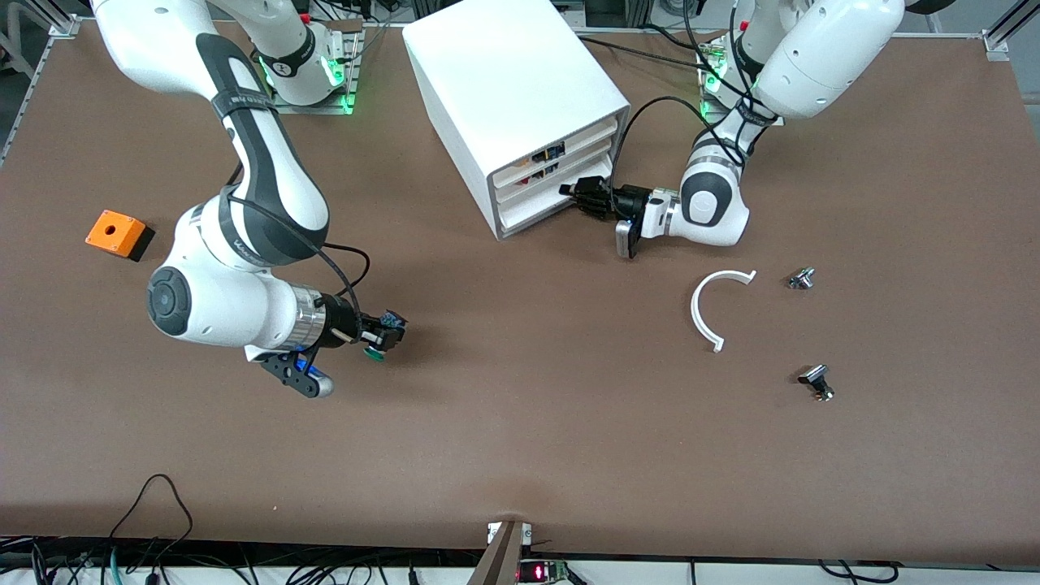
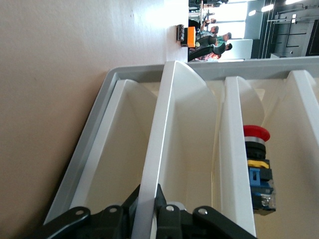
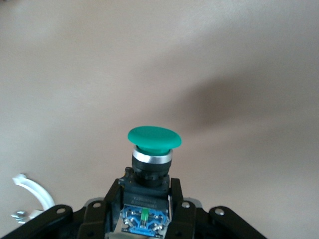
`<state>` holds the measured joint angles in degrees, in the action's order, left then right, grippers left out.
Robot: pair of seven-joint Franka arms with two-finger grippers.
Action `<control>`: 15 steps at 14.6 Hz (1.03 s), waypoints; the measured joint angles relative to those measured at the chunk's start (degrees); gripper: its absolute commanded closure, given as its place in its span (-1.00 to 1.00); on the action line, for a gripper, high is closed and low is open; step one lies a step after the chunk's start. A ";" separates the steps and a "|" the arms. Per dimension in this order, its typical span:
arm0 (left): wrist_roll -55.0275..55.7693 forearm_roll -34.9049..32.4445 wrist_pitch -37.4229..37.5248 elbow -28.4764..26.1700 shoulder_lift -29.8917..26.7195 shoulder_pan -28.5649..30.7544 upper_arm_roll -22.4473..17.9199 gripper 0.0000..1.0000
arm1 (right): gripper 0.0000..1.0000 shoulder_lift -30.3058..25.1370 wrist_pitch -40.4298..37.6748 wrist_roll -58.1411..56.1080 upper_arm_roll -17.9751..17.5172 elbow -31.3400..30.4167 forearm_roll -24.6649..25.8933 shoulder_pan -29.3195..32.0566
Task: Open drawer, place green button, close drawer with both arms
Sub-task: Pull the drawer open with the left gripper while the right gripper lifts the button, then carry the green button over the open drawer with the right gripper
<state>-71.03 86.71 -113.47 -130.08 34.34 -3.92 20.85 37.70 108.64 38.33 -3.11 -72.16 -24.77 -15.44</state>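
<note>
Brown table [image 1: 520, 422]. Drawer [image 1: 561, 203] interior mostly hidden in cabinet [image 1: 512, 106]. Left gripper [image 1: 587, 197] reaches level, jaws clamped on drawer's front lip. Right gripper [image 1: 382, 335] raised, clamping button [image 3: 152, 154] between jaws.

The worktop [image 1: 520, 455] was a matt brown sheet, smooth. The cabinet [image 1: 504, 81] and its drawer [image 2: 184, 149] looked like smooth white plastic with a slight sheen. The button [image 3: 153, 138] had a satin green plastic cap above a bright metal collar and black plastic body. The curved white piece [image 1: 705, 313] appeared plastic.
</note>
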 measured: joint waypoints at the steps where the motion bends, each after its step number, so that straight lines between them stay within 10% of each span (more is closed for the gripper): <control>1: 0.19 -0.01 -0.12 0.33 0.01 0.28 -0.25 1.00 | 1.00 0.01 -0.13 2.50 -0.17 0.66 -0.62 -0.12; 10: 7.21 -7.84 -0.09 8.98 0.24 1.98 -6.81 1.00 | 1.00 0.05 -0.01 23.03 -1.79 7.39 -2.25 -4.67; 11: 7.93 -8.47 0.03 9.79 0.45 2.20 -7.28 -0.78 | 1.00 0.06 0.40 25.32 -1.80 7.68 -2.22 -6.15; 15: 8.54 -9.30 -1.75 10.77 1.28 2.16 -7.62 -1.00 | 1.00 0.25 5.36 36.34 -1.83 7.74 4.31 -13.97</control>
<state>-62.49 77.41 -115.22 -119.31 35.62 -1.76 13.23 37.95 114.00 74.67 -4.95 -64.43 -20.46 -29.40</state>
